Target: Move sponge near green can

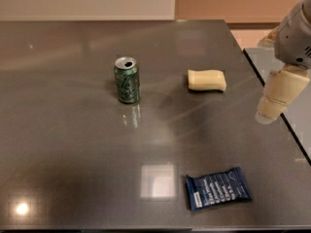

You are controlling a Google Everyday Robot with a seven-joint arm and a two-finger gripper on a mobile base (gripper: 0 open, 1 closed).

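Note:
The pale yellow sponge (pixel 207 80) lies flat on the dark grey table (pixel 73 144), right of centre. The dark green can (pixel 127 80) stands upright to its left, about a can's height and a half away, silver top open. My gripper (pixel 272 111) hangs at the right edge of the view, over the table's right side, to the right of and nearer than the sponge, apart from it. It holds nothing that I can see.
A dark blue snack wrapper (pixel 218 188) lies flat near the table's front edge, right of centre. The table's right edge (pixel 272 101) runs diagonally under the gripper, with another grey surface (pixel 301 125) beyond it.

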